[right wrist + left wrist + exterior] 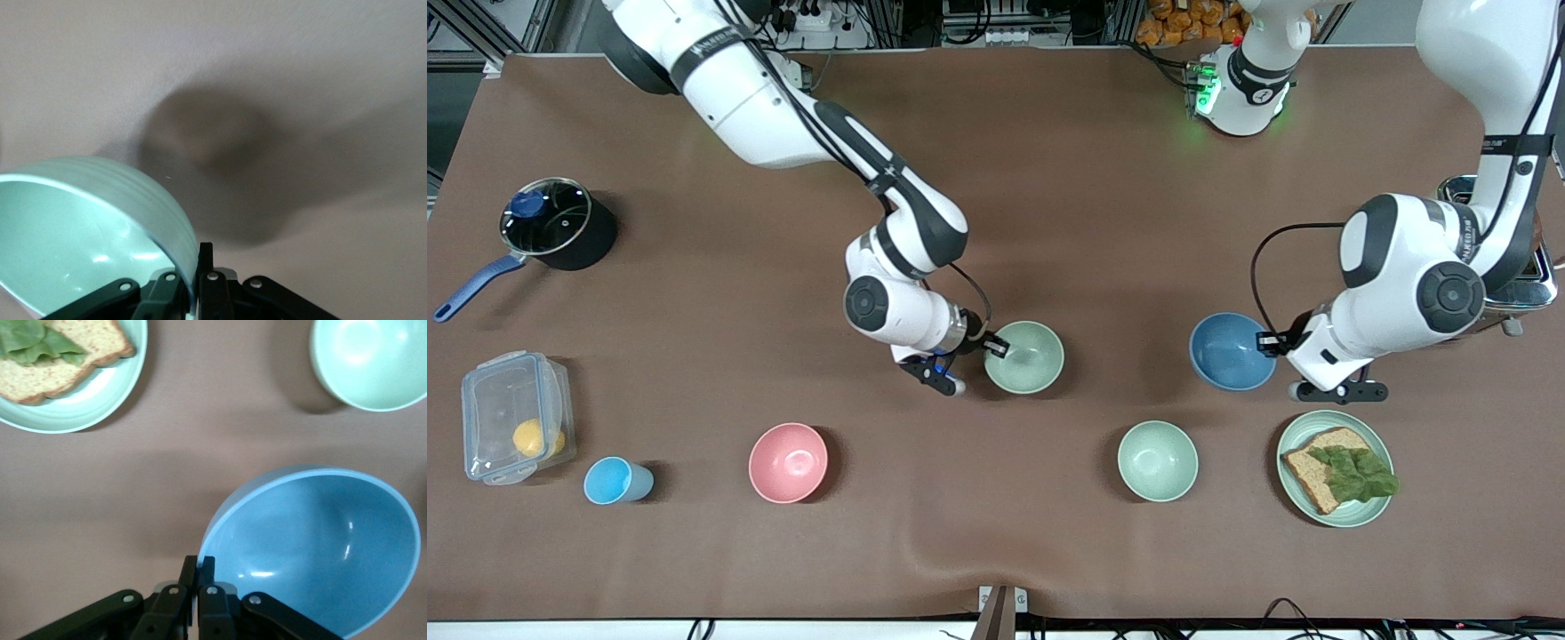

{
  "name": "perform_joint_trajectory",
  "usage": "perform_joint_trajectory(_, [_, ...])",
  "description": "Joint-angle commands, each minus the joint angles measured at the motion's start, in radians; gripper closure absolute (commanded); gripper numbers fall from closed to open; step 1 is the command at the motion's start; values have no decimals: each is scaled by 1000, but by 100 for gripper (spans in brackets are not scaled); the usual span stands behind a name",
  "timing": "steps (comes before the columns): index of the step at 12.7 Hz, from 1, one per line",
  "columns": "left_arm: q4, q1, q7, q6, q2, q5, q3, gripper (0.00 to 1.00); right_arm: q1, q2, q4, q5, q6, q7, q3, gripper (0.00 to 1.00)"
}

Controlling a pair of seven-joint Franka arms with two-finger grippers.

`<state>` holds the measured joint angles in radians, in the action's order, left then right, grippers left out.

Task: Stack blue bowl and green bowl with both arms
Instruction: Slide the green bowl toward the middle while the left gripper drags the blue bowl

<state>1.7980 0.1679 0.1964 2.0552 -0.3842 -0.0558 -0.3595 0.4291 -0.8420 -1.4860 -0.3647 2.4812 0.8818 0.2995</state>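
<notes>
Both grasps made, stacking left. Left gripper (1267,341) pinches the blue bowl (1230,352) rim, near the plate (1378,511). Right gripper (989,348) pinches the green bowl (1027,358) rim mid-surface. Bowls well apart.

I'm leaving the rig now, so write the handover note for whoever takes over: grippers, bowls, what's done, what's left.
Left gripper: shut on the rim of the blue bowl, at the left arm's end of the table, beside the plate with bread.
Right gripper: shut on the rim of the green bowl, near the middle of the table.
In the wrist views both bowls look tilted and lifted off the table.
Done: both bowls gripped.
Left: bring them together, set one inside the other, release.
Ignore the paler green bowl and pink bowl, both nearer the front camera.
</notes>
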Motion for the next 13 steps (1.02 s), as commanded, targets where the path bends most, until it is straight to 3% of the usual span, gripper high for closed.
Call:
perform_joint_trajectory(1, [-3,2,41,-24,18,7,-45,100,72,-29,15,-14,56,45,-43,62])
perform_joint_trajectory(2, [-3,1,46,-24,15,5,-61,100,103,-29,15,-16,58,46,-75,19])
perform_joint_trajectory(3, [-6,-1,46,-24,10,7,-67,100,115,-26,15,-17,56,57,-95,0])
perform_joint_trajectory(9, [-31,-39,70,-23,-2,60,-81,100,56,44,23,-17,-23,239,-115,0])
perform_joint_trajectory(13, [-84,-108,159,-21,-50,80,-81,100,28,15,73,-25,-21,462,-117,0])
